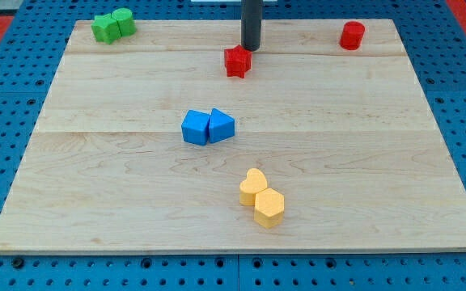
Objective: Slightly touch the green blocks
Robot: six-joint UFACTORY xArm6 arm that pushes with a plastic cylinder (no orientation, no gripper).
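Observation:
Two green blocks sit touching at the board's top left corner: a green star-like block (103, 28) and a green rounded block (123, 21) on its right. My tip (252, 48) is at the view's top middle, just above and right of a red star block (237, 61), very close to it or touching. The green blocks lie far to the tip's left, about a third of the board's width away.
A red cylinder (351, 35) stands at the top right. A blue cube (195, 128) and a blue wedge (222, 126) touch at the centre. A yellow heart block and a yellow hexagonal block touch at the lower middle. The wooden board (379, 162) lies on a blue pegboard.

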